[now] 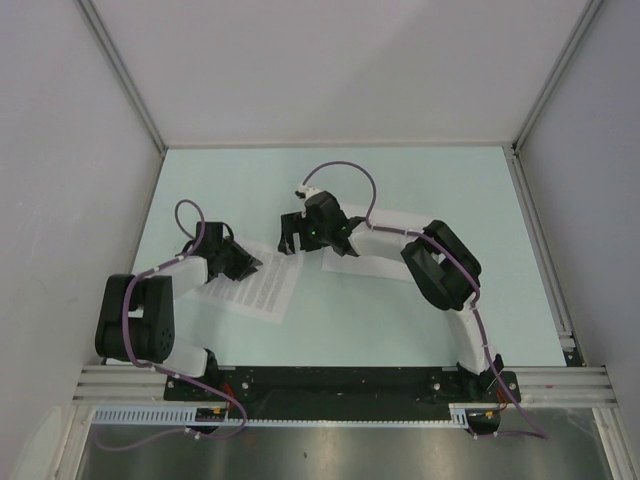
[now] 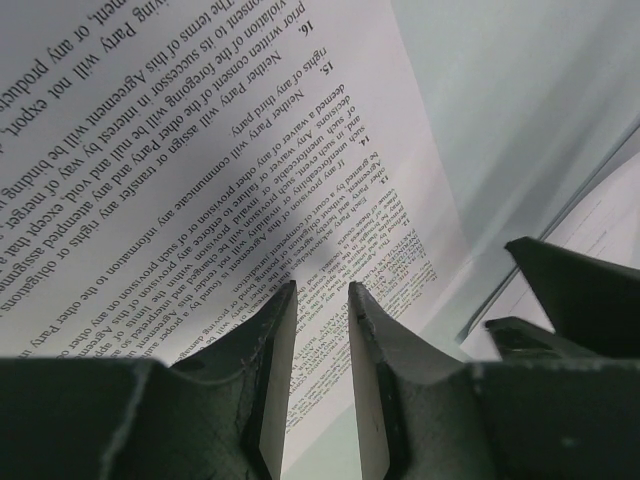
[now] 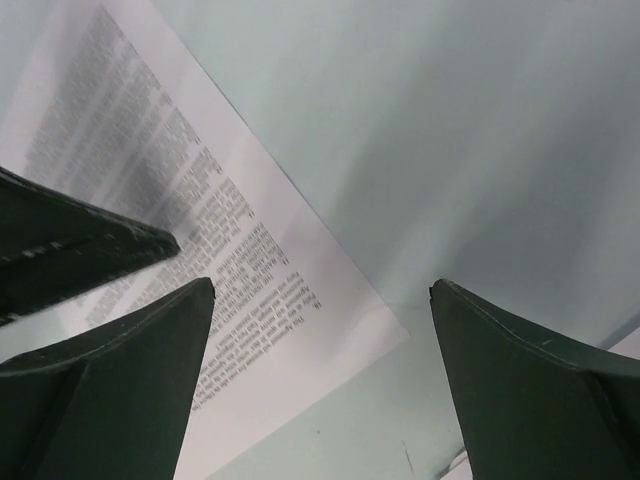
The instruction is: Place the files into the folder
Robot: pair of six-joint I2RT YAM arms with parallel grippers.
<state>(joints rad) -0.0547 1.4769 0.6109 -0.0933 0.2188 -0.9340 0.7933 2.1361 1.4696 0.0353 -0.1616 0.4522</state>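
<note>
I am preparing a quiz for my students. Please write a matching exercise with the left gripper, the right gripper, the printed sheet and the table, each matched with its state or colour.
Things:
1. left gripper
2. right gripper
3. printed sheet
4. table

States or colours:
a. pale bluish green
b. jaws wide apart
c. white with black text
d. jaws only narrowly apart

Pairs: 1-d, 2-b, 3-c, 4-a.

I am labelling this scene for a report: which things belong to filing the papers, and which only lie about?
Job: printed sheet; white sheet beside it (folder or second file, cannot tell).
Lying about: nothing loose; only purple cables.
</note>
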